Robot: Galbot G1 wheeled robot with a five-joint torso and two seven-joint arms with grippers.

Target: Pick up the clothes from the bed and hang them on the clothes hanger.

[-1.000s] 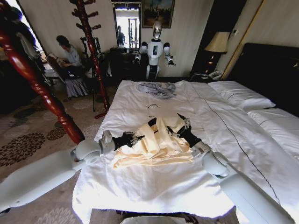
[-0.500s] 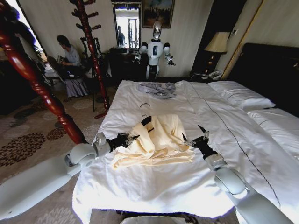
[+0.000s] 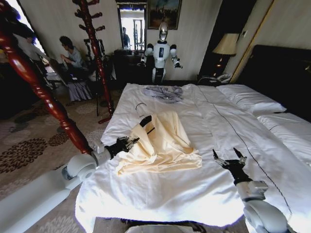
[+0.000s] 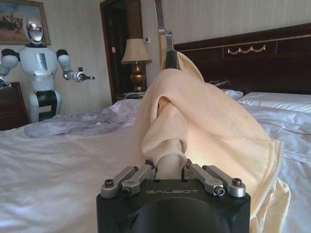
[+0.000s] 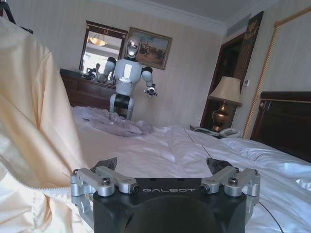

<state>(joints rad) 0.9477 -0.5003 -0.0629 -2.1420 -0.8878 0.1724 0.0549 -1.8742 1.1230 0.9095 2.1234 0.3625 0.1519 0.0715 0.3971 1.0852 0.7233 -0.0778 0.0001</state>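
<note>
Your left gripper [image 3: 130, 141] has its jaws clamped on a fold of the clothes [image 3: 163, 143], which are partly lifted off the bed [image 3: 160, 194] with the clothes hanger [image 3: 146, 120] inside at the collar. Your right gripper [image 3: 229, 158] hovers over bare sheet to the garment's right, jaws spread wide and holding nothing. A grey garment [image 3: 164, 92] lies well beyond, toward the far edge. The wooden coat stand [image 3: 29, 73] leans close beside your left arm; open sheet lies on the right.
</note>
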